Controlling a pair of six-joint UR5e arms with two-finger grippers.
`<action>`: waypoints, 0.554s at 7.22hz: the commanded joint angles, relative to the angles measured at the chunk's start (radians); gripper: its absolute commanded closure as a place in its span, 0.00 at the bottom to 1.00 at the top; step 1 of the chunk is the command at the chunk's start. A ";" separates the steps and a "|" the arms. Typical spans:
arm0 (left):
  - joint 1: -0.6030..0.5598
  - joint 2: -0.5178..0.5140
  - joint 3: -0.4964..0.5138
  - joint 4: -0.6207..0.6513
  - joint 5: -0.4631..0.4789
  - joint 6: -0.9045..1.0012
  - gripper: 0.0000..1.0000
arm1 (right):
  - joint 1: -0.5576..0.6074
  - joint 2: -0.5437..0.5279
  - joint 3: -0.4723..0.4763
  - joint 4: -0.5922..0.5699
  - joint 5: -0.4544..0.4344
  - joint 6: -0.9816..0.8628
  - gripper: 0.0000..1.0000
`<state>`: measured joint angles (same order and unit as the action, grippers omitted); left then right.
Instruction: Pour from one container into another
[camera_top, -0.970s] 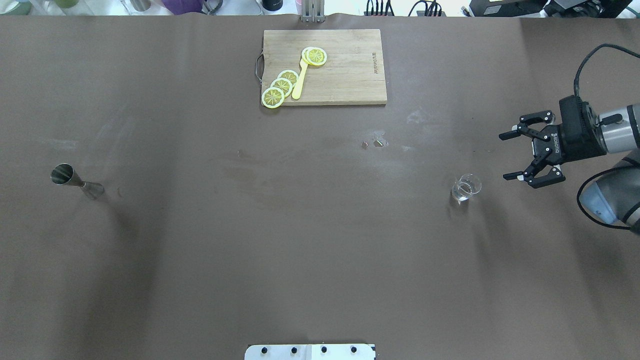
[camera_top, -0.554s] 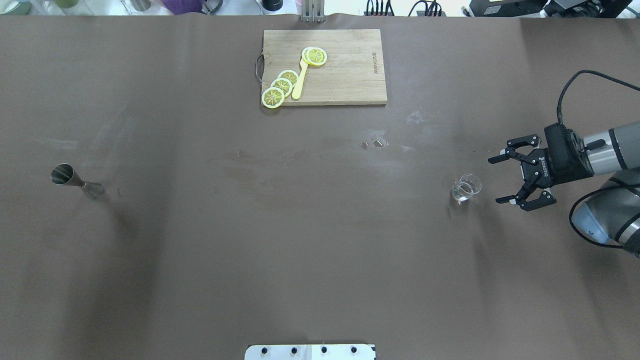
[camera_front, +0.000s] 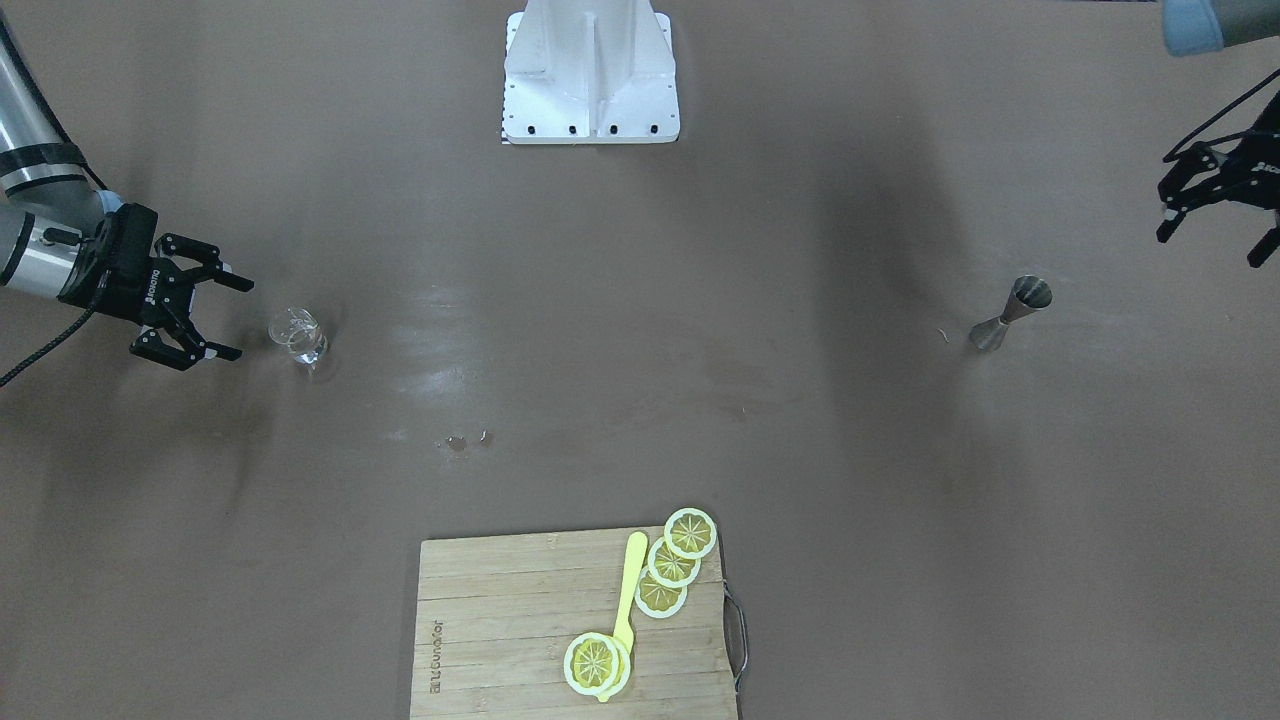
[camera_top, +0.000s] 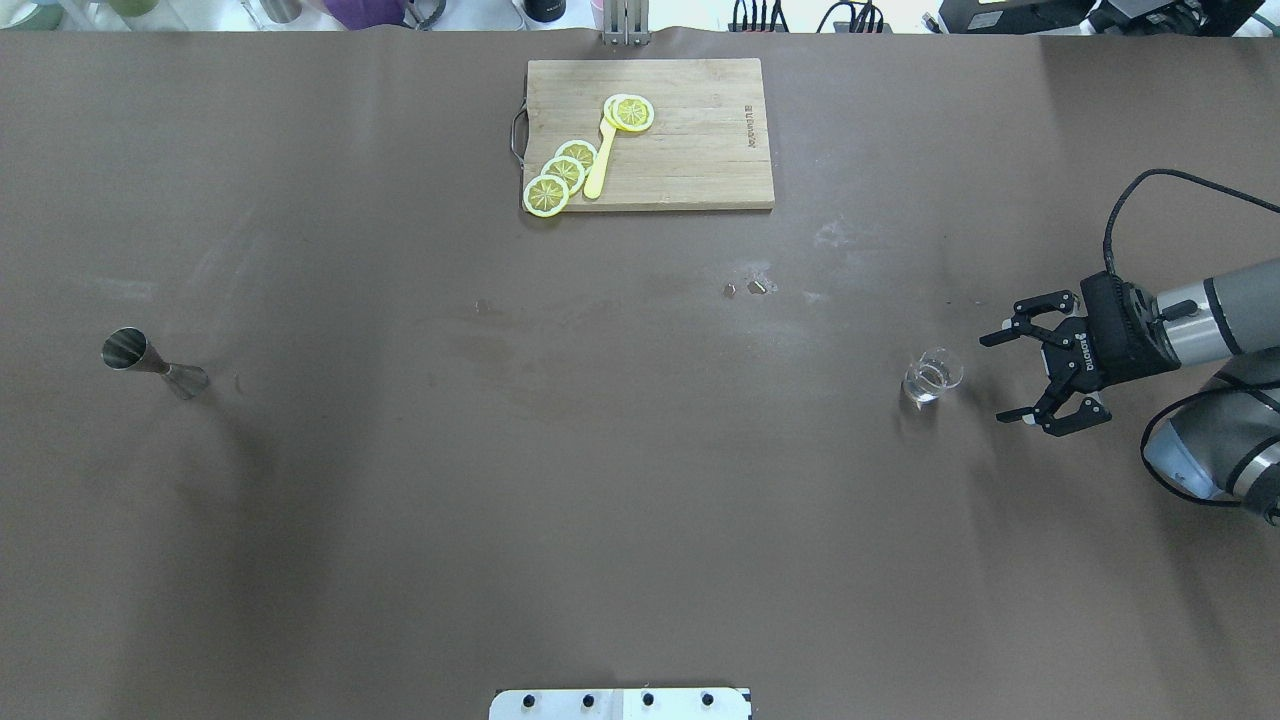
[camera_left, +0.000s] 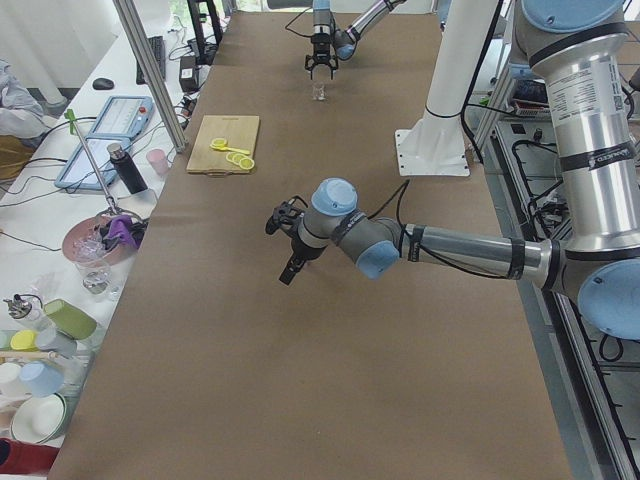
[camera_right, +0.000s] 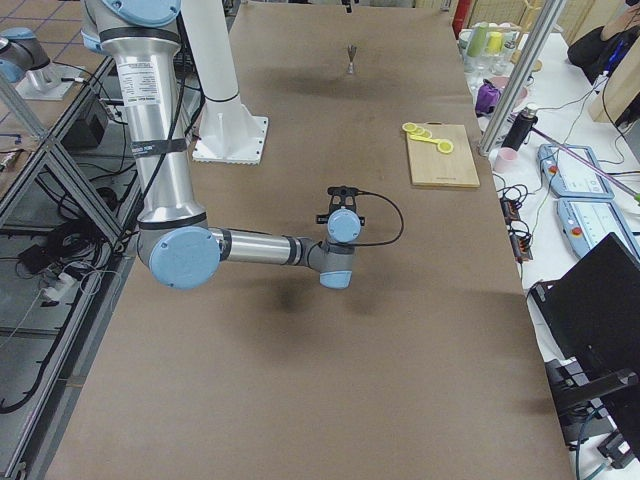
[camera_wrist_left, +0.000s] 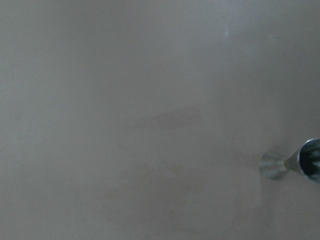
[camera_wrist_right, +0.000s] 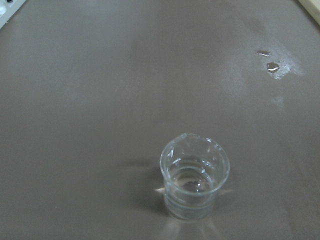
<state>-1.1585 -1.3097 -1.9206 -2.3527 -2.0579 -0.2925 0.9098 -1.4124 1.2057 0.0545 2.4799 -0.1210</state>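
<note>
A small clear drinking glass with a thick base stands upright toward the right end of the brown-covered desk, about midway between the robot's edge and the far edge. The right wrist view shows what looks like a shallow pool of clear liquid in its bottom, well below the rim. The right gripper lies level with the glass on the side nearer the desk's right end. Its two black fingers are spread wide toward the glass, their tips just short of it, touching nothing and holding nothing. A small grey steel jigger of hourglass shape stands upright near the desk's left end, well apart from the glass, at about the same depth across the desk. Its upper cone is open to the top, and whether anything is in it cannot be told. The left gripper hangs above the desk near the left end, between the jigger and that end. It is partly cut off by the front view's edge, its fingers are parted and it carries nothing. A rectangular wooden cutting board lies at the middle of the far edge with yellow lemon slices and a pale yellow spoon-like utensil on it. A few small wet droplets sit on the desk between the board and the glass.
</note>
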 joint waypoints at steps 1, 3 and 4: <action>0.155 0.006 -0.008 -0.309 0.220 -0.011 0.01 | -0.005 0.044 -0.043 -0.001 -0.001 0.001 0.00; 0.276 0.009 -0.012 -0.428 0.305 -0.013 0.01 | -0.020 0.064 -0.052 -0.002 -0.001 0.001 0.00; 0.331 0.015 -0.021 -0.516 0.412 -0.013 0.01 | -0.020 0.076 -0.054 -0.008 -0.001 0.001 0.00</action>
<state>-0.9031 -1.2984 -1.9328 -2.7727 -1.7570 -0.3050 0.8923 -1.3518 1.1561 0.0511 2.4790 -0.1201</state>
